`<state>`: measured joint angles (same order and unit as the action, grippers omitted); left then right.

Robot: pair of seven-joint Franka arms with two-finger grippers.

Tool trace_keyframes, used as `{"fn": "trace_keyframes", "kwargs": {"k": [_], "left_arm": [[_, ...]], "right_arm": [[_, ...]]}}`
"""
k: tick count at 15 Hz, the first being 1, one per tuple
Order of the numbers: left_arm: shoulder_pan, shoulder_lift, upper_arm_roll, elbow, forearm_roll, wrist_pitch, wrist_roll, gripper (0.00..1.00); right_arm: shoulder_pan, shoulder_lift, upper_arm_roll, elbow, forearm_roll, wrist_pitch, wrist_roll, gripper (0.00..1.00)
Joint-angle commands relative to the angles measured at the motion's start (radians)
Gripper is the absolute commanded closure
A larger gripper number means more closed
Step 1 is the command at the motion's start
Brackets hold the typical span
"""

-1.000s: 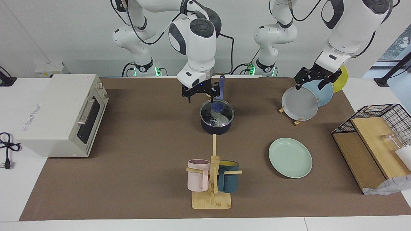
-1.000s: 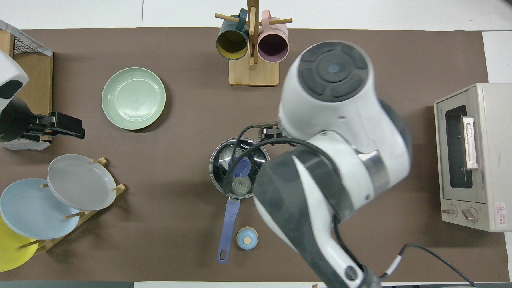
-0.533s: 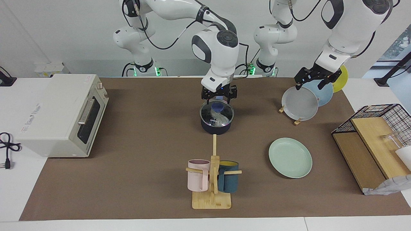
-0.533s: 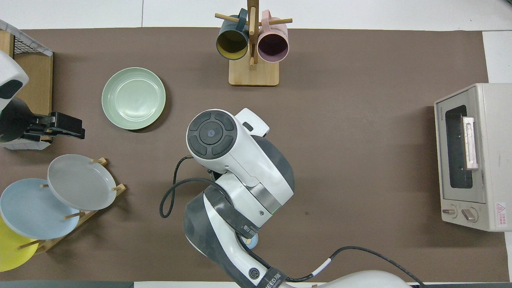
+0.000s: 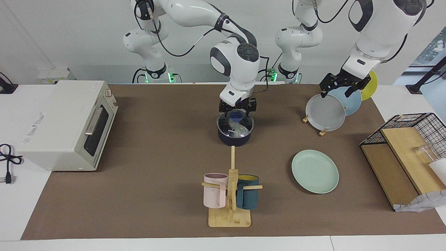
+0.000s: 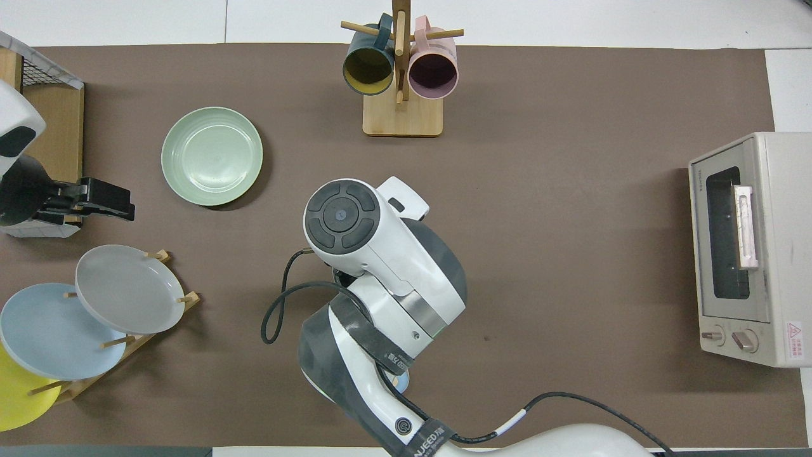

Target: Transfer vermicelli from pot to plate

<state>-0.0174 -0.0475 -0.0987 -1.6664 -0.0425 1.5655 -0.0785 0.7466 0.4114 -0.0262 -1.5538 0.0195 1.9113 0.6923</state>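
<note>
Here the pot (image 5: 235, 129) sits on the brown mat of the counter (image 5: 156, 174), and it serves as the landmark. It is a dark navy saucepan with a glass lid (image 5: 235, 123) on it, and the vermicelli (image 5: 238, 130) shows through the lid as a whitish tangle inside. The lid carries a blue knob (image 5: 237, 114).

The right gripper (image 5: 237, 111) is low over the pot, at the knob, its fingers on either side of it; whether they already press on it cannot be told. In the overhead view the right arm (image 6: 380, 273) covers the pot entirely.

The plate (image 5: 315, 171), pale mint green, lies bare on the mat, farther from the robots than the pot and toward the left arm's end of the counter. A wooden mug stand (image 5: 230, 205) with a pink mug (image 5: 215, 190) and a dark teal mug (image 5: 247, 196) is farther from the robots than the pot, in line with it.

The left gripper (image 5: 339, 85) waits in the air with its fingers apart over a rack of plates (image 5: 325, 112), which is beside the pot toward the left arm's end. A toaster oven (image 5: 68, 123) sits beside the pot at the right arm's end.
</note>
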Motion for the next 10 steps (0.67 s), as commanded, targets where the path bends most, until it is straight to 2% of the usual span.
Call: {"fn": "trace_keyframes", "kwargs": {"k": [1,4,10], "left_arm": [[0.001,-0.017,0.001,-0.009,0.026,-0.005,0.002,0.00],[0.001,-0.018,0.001,-0.010,0.026,-0.015,0.002,0.00],[0.001,-0.018,0.001,-0.010,0.026,-0.005,0.002,0.00]], "right_arm": [[-0.003,-0.036,0.003,-0.052,0.013,0.031,-0.004,0.09],[-0.003,-0.036,0.003,-0.052,0.013,0.032,-0.005,0.26],[-0.003,-0.036,0.005,-0.046,0.013,0.031,-0.007,0.37]]}}
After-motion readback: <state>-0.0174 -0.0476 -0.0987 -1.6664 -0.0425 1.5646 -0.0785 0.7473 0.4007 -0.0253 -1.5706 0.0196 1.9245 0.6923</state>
